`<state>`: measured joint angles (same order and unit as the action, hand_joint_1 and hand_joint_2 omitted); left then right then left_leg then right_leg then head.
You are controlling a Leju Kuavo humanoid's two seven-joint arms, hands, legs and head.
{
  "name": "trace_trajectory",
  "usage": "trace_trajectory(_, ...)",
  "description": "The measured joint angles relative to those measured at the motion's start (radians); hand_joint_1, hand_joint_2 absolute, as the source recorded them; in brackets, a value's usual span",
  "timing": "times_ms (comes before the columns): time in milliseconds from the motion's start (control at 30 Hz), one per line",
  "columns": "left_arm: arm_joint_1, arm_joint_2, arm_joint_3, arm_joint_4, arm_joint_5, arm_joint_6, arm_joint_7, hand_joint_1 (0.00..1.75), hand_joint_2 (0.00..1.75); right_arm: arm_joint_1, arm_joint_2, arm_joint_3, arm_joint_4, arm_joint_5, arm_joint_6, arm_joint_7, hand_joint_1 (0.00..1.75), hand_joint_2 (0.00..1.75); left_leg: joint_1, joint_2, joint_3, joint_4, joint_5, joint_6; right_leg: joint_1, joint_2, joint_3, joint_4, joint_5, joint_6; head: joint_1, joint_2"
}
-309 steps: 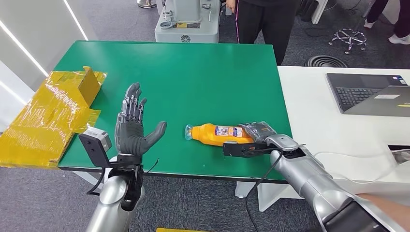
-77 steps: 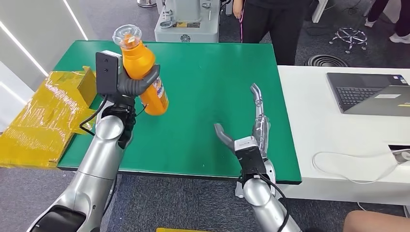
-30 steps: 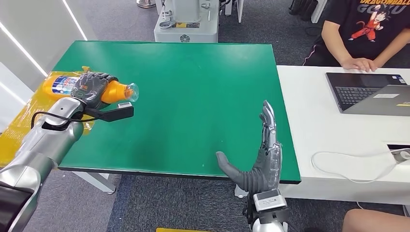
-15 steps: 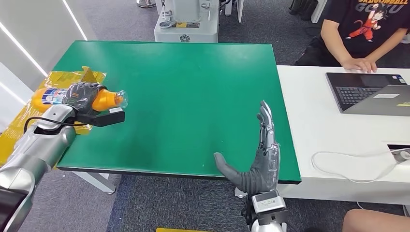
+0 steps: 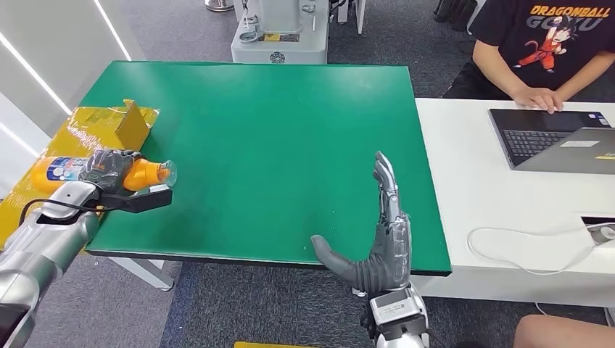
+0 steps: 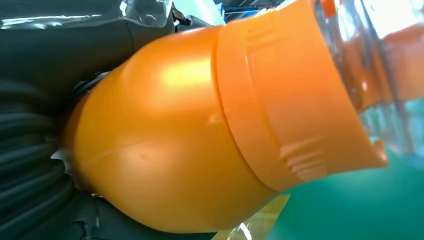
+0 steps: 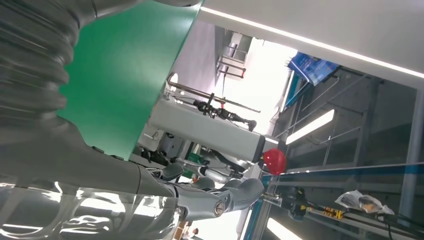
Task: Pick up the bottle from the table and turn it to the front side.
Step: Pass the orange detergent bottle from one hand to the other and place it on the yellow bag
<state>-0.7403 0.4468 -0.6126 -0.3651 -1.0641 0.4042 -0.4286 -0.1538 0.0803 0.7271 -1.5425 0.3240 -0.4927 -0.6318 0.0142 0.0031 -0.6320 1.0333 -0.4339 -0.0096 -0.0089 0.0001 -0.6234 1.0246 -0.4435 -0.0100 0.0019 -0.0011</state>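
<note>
Green desk (image 5: 275, 138) front and centre, a white desk (image 5: 500, 203) butted against its right side with an open laptop (image 5: 555, 141) on it and a person in a black printed shirt (image 5: 551, 43) sitting there, one hand by the keyboard. Over on the left edge of the green desk, the left hand (image 5: 107, 168) has the orange bottle (image 5: 141, 174) wrapped up in its dark fingers (image 5: 120, 161), gripping it around the middle. That bottle lies roughly level, clear cap (image 5: 167, 172) pointing in toward the middle of the green desk, its labelled base end sticking out the other way over the yellow taped cardboard (image 5: 87, 145) that hangs off the desk's left side. The bottle is off the surface, carried in the air. From the left wrist camera it's all orange shoulder and collar up close, the bottle (image 6: 210, 130) with the green desk beyond it. Down at the near edge, the right hand (image 5: 377, 250) stands upright with its palm flat, fingers (image 5: 386, 190) straight and together, thumb stuck out to the side, holding nothing. A grey machine base (image 5: 279, 32) stands beyond the far edge.
</note>
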Motion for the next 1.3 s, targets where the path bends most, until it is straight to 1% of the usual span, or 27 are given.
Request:
trace_trajectory(100, 0.019, 0.001, 0.006, 0.001, -0.005, 0.014, 0.001, 1.75, 1.75, -0.005, -0.001, 0.0, 0.0, 0.0, 0.013, 0.001, 0.0, 1.75, 0.0, 0.0, 0.0, 0.0, 0.0, 0.0, 0.0, 0.0, 0.0, 0.0, 0.0, 0.0, 0.0, 0.0)
trace_trajectory(167, 0.028, 0.002, 0.008, 0.001, -0.014, 0.025, 0.007, 1.69, 1.75, -0.007, -0.002, 0.0, -0.001, 0.0, 0.022, 0.001, 0.0, 1.75, 0.0, 0.0, 0.0, 0.0, 0.0, 0.0, 0.0, 0.0, 0.0, 0.0, 0.0, 0.0, 0.0, 0.0)
trace_trajectory(233, 0.035, 0.002, 0.009, 0.001, -0.024, 0.034, 0.018, 0.82, 1.75, -0.009, -0.004, 0.001, -0.001, -0.001, 0.028, -0.001, 0.0, 1.75, 0.0, 0.0, 0.0, 0.0, 0.0, 0.0, 0.0, 0.0, 0.0, 0.0, 0.0, 0.0, 0.0, 0.0)
trace_trajectory(300, 0.044, 0.002, 0.01, 0.001, -0.034, 0.038, 0.037, 0.0, 1.75, -0.01, -0.007, 0.001, 0.0, -0.006, 0.031, -0.006, 0.0, 1.75, 0.0, 0.0, 0.0, 0.0, 0.0, 0.0, 0.0, 0.0, 0.0, 0.0, 0.0, 0.0, 0.0, 0.0)
trace_trajectory(433, 0.057, 0.002, 0.017, 0.003, -0.052, 0.045, 0.081, 0.0, 1.75, -0.018, -0.011, 0.006, 0.002, -0.016, 0.031, -0.015, 0.0, 1.75, 0.0, 0.0, 0.0, 0.0, 0.0, 0.0, 0.0, 0.0, 0.0, 0.0, 0.0, 0.0, 0.0, 0.0)
trace_trajectory(600, 0.064, 0.003, 0.033, 0.006, -0.072, 0.067, 0.116, 0.0, 1.75, -0.028, -0.016, 0.017, 0.007, -0.022, 0.029, -0.017, 0.0, 1.75, 0.0, 0.0, 0.0, 0.0, 0.0, 0.0, 0.0, 0.0, 0.0, 0.0, 0.0, 0.0, 0.0, 0.0)
trace_trajectory(833, 0.076, 0.007, 0.057, 0.006, -0.095, 0.082, 0.14, 0.0, 1.75, -0.035, -0.025, 0.032, 0.009, -0.027, 0.026, -0.017, 0.0, 1.75, 0.0, 0.0, 0.0, 0.0, 0.0, 0.0, 0.0, 0.0, 0.0, 0.0, 0.0, 0.0, 0.0, 0.0)
trace_trajectory(1033, 0.1, 0.01, 0.092, 0.006, -0.102, 0.145, 0.143, 0.0, 1.75, -0.035, -0.026, 0.035, 0.009, -0.029, 0.022, -0.017, 0.0, 1.75, 0.0, 0.0, 0.0, 0.0, 0.0, 0.0, 0.0, 0.0, 0.0, 0.0, 0.0, 0.0, 0.0, 0.0)
trace_trajectory(1167, 0.125, 0.005, 0.131, -0.004, -0.088, 0.227, 0.099, 0.0, 1.75, -0.034, -0.026, 0.036, 0.009, -0.03, 0.013, -0.017, 0.0, 1.75, 0.0, 0.0, 0.0, 0.0, 0.0, 0.0, 0.0, 0.0, 0.0, 0.0, 0.0, 0.0, 0.0, 0.0)
trace_trajectory(1233, 0.15, -0.006, 0.165, -0.04, -0.059, 0.261, 0.022, 0.0, 1.75, -0.032, -0.026, 0.036, 0.009, -0.032, 0.005, -0.021, 0.0, 1.75, 0.0, 0.0, 0.001, 0.0, 0.0, 0.0, 0.0, 0.0, 0.0, 0.0, 0.0, 0.0, 0.0, 0.0)
trace_trajectory(1300, 0.185, -0.03, 0.22, -0.109, -0.034, 0.284, -0.084, 0.0, 1.75, -0.03, -0.026, 0.036, 0.01, -0.036, -0.005, -0.027, 0.0, 1.75, 0.0, -0.001, 0.001, 0.0, 0.0, 0.0, 0.0, -0.001, 0.0, -0.001, 0.0, 0.0, 0.0, 0.0)
